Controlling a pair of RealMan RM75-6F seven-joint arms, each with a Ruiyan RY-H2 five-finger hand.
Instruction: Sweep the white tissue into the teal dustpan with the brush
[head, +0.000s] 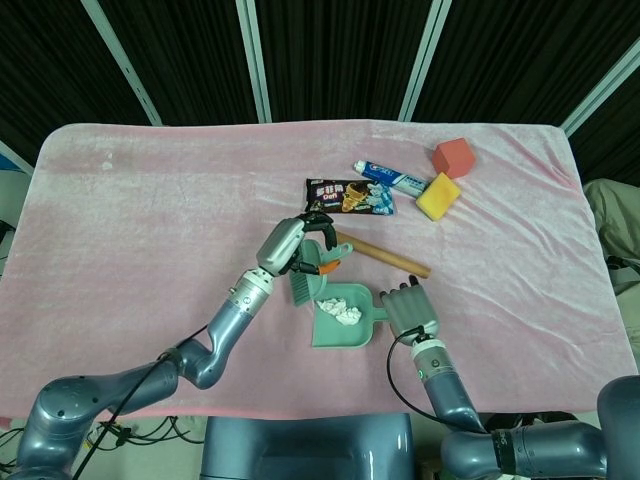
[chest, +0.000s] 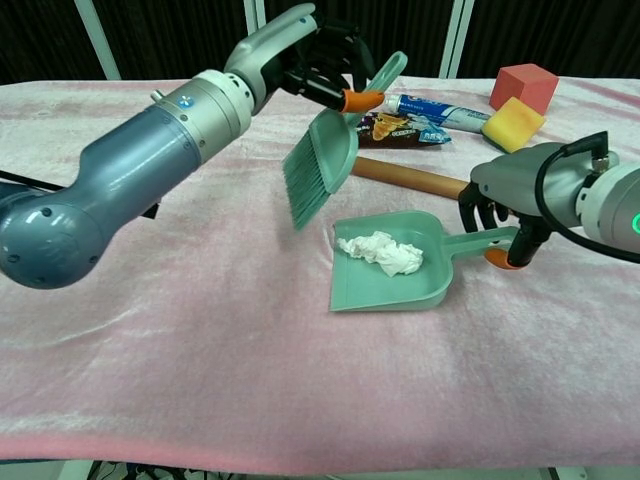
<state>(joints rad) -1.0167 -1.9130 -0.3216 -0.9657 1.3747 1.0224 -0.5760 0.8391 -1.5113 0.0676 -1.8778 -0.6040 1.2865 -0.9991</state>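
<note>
Down on the pink desk (head: 150, 220) the white tissue (chest: 382, 252) already sits inside the teal dustpan (chest: 392, 280), right hand (chest: 512, 195) gripping its handle, left hand (chest: 318, 62) holding the brush (chest: 322, 165) clear above, so I'd guess only setting things down remains.

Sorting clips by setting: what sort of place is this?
Likely a lab or test bench: a table under a pink cloth, black curtain panels behind, and unrelated props such as foam blocks and toothpaste.

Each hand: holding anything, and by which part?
Left hand grips the brush by its handle. Right hand holds the dustpan by its handle.
</note>
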